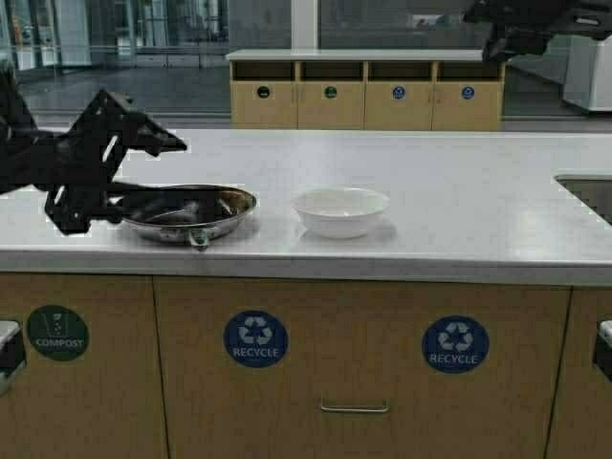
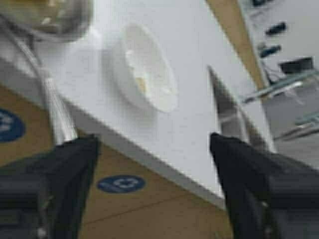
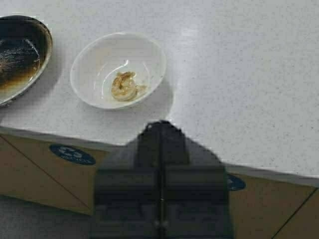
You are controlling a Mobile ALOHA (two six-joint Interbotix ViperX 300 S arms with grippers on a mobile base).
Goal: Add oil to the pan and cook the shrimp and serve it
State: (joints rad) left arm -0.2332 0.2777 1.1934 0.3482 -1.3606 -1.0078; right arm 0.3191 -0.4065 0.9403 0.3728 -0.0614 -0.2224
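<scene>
The steel pan (image 1: pixel 186 212) sits on the white counter (image 1: pixel 459 201) at the left, dark and oily inside (image 3: pixel 20 55). Right of it stands a white bowl (image 1: pixel 339 210) holding the browned shrimp (image 3: pixel 124 86), also seen as a pale lump (image 2: pixel 141 82) in the left wrist view. My left gripper (image 1: pixel 115 182) hovers open at the pan's left side, with the pan's handle (image 2: pixel 55 109) just beyond one finger (image 2: pixel 65 174) and nothing between the fingers. My right gripper (image 3: pixel 160 124) is shut and empty, raised high at the far right (image 1: pixel 507 38). The oil is in the pan.
A sink (image 1: pixel 588 196) cuts into the counter at the far right. The counter's front edge (image 1: pixel 382 263) runs above cabinet doors with recycle and compost labels. A row of bins (image 1: pixel 368 91) stands behind the counter.
</scene>
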